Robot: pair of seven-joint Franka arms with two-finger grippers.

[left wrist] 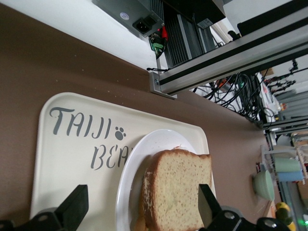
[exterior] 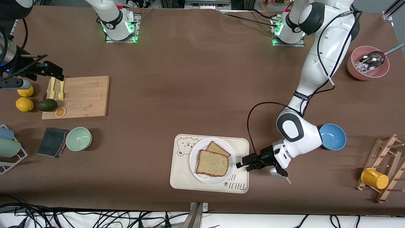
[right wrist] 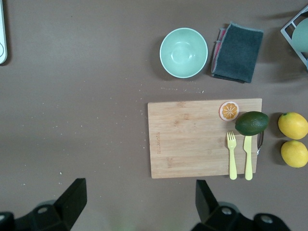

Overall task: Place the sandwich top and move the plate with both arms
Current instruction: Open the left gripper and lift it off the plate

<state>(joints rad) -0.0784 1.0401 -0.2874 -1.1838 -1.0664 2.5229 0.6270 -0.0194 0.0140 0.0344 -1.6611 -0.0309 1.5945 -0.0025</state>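
The right gripper (exterior: 47, 70) hangs high over the wooden cutting board (exterior: 83, 96) (fork and knife lie on it), fingers (right wrist: 72, 199) spread and holding nothing. The sandwich top (exterior: 213, 162) lies on the plate (exterior: 195, 169), overlapping a second slice (exterior: 218, 148), and the plate sits on the cream tray (exterior: 240, 186). The left gripper (exterior: 244, 163) is just beside the plate's rim, over the tray edge, fingers (left wrist: 74, 204) spread wide.

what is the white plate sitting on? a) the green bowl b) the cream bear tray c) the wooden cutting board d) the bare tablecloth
b: the plate, carrying the sandwich top, rests on the cream bear tray, with the left pincer open over the tray's edge beside it.
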